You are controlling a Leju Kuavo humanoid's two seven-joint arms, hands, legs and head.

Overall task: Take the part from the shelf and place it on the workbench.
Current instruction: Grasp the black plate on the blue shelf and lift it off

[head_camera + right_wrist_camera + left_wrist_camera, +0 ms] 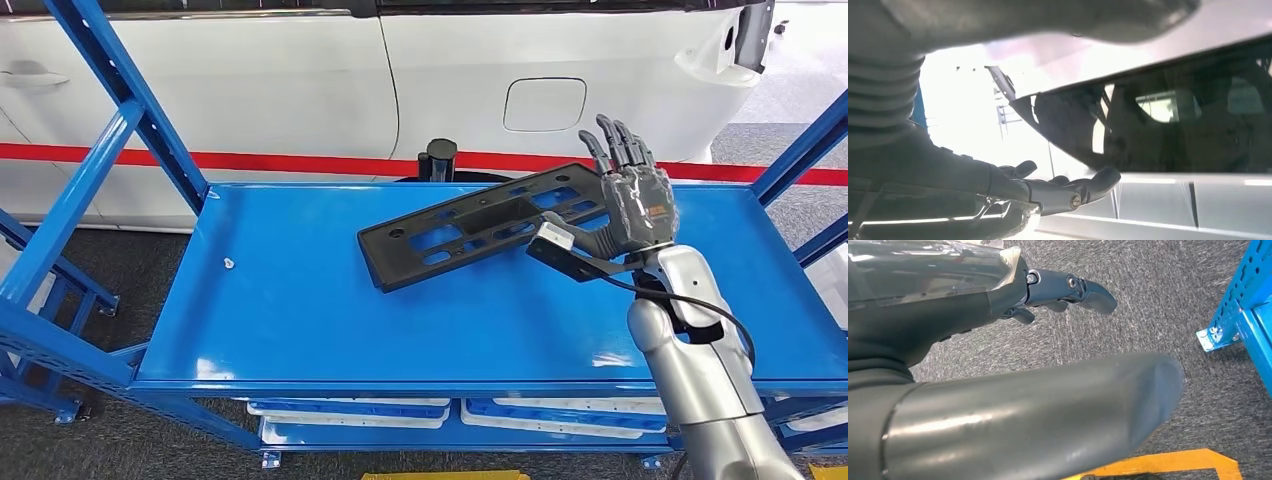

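The part [470, 225], a long flat black plastic bracket with several cut-outs, lies slantwise on the blue shelf top [300, 310]. My right hand [635, 205] is at the part's right end, fingers [620, 145] stretched up and apart and the thumb lying over the part's edge. I see no grip on the part. In the right wrist view the right hand's fingers [1063, 187] hold nothing and face a car window. My left hand [1058, 290] hangs over grey carpet, fingers loosely extended and empty.
Blue shelf uprights [120, 110] slant up at the left, and another stands at the right [800, 150]. A white car [450, 70] stands close behind the shelf. White trays [350, 412] sit on the level below. A yellow floor marking [1173, 462] lies near a shelf foot [1218, 335].
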